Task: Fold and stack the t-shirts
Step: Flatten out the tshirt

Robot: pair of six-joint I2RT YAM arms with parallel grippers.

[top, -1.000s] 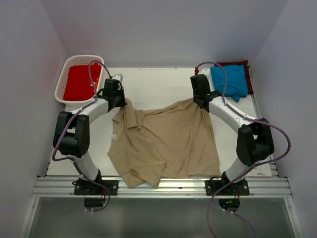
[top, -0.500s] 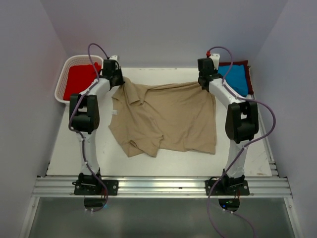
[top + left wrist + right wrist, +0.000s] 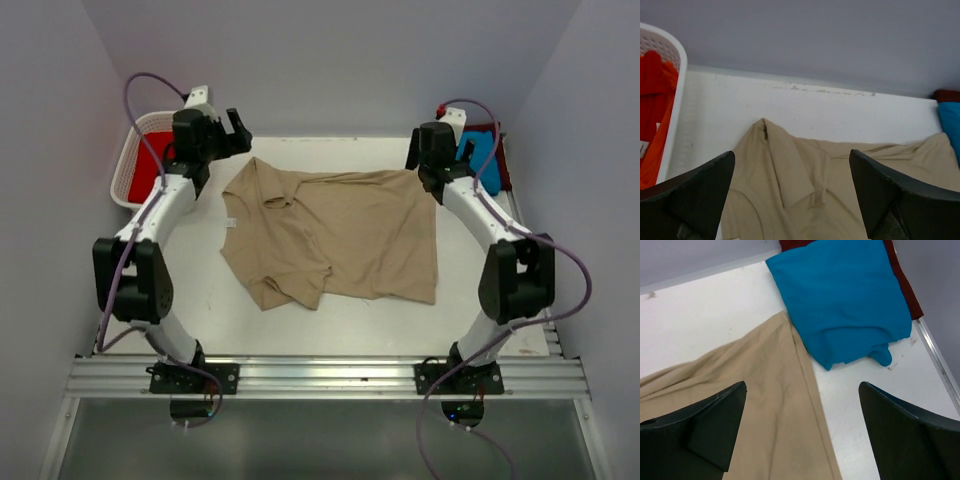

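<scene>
**Left wrist view.** The fingers (image 3: 695, 195) of the left gripper (image 3: 791, 167) are spread wide. Nothing is between them and they do not touch any cloth. Under the gap lies the collar end of the tan shirt (image 3: 805, 150), on the table (image 3: 715, 100), with one sleeve folded over. At the left edge is the basket (image 3: 679, 65) with the red shirt (image 3: 652, 110) inside. At the right edge are slivers of the blue shirt (image 3: 951, 125) and the maroon shirt (image 3: 946, 95).

**Right wrist view.** The fingers (image 3: 710, 425) of the right gripper (image 3: 802, 390) are also released, with nothing held. The far-right corner of the tan shirt (image 3: 765, 390) lies below them on the table (image 3: 700, 315). Only this view shows the stack clearly:
- The blue shirt (image 3: 845, 300) is folded and lies on top of the maroon shirt (image 3: 904, 282), which shows along its far and right edges.
- The blue shirt's edge meets the tan corner. Whether they touch or overlap cannot be told.

**Top view.** Only this view shows the whole outline of the tan shirt (image 3: 340, 235).
- It is spread across the middle of the table (image 3: 170, 300), between the arms.
- Its far edge is roughly straight, and its near-left part is bunched and folded over.
- The left gripper (image 3: 222, 135) sits off the shirt's far-left corner, between it and the basket (image 3: 150, 117).
- The red shirt (image 3: 150, 170) is partly hidden by the arm.
- The right gripper (image 3: 438, 152) is at the far-right corner and covers much of the blue shirt (image 3: 490, 170).
</scene>
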